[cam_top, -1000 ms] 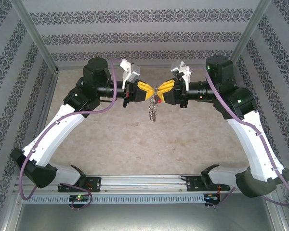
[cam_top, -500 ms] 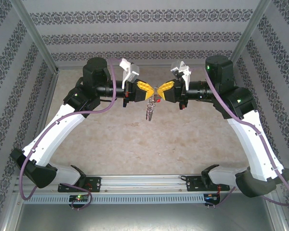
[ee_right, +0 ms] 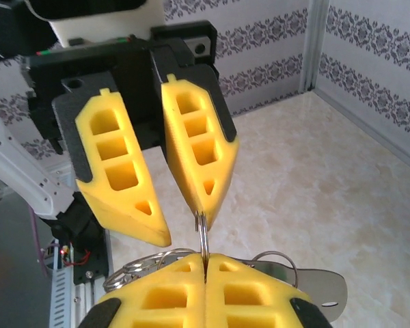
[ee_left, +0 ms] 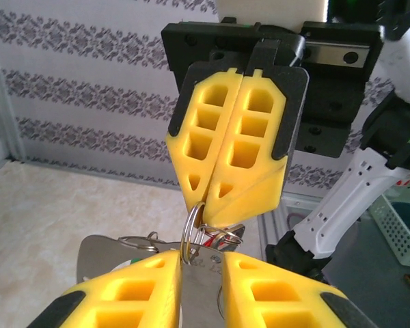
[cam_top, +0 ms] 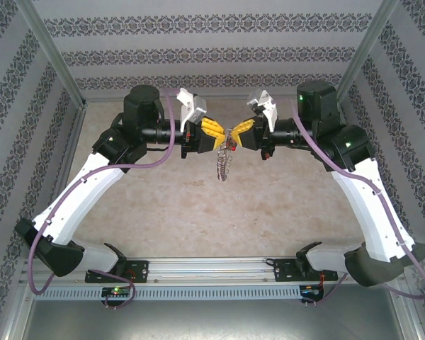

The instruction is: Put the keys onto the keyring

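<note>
metal keyring (cam_top: pixel 223 166) dangling, right tool (ee_right: pixel 205 263) clamped close-up

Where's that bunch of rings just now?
In the top view, the keyring hangs mid-air at centre, pinched by the right fingers, left fingers alongside.

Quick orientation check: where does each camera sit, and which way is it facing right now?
Top external: above and behind the bases, looking down at the table; both arms, left gripper facing right gripper.
Left wrist: faces the right gripper; left fingers at bottom.
Right wrist: faces the left gripper; right fingers clamp the keyring.
Both wrist views share the keyring.
</note>
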You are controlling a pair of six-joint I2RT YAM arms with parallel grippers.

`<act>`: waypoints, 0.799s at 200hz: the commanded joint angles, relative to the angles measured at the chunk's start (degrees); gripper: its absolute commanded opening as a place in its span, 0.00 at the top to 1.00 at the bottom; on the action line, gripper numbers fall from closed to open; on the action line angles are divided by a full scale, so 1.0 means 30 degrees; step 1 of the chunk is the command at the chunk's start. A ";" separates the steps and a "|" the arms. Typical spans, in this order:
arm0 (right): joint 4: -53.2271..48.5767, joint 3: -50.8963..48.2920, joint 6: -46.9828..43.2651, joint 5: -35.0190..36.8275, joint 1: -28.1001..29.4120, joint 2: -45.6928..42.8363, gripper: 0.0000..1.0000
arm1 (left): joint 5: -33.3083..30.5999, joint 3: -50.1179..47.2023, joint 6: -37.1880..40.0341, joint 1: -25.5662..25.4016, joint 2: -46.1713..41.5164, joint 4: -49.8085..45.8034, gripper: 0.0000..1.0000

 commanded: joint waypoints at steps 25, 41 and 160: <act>-0.2832 0.1633 -0.2477 0.2476 0.1078 0.0850 1.00 | -0.1652 0.1448 0.2604 0.0118 0.0192 -0.3530 0.76; -0.3152 0.1814 -0.2821 0.2691 0.1328 0.0994 1.00 | -0.1891 0.1721 0.3020 0.0045 0.0376 -0.4238 0.76; -0.2882 0.1778 -0.3701 0.2520 0.2028 0.0813 1.00 | -0.1701 0.2872 0.4554 -0.0379 0.1238 -0.6329 0.72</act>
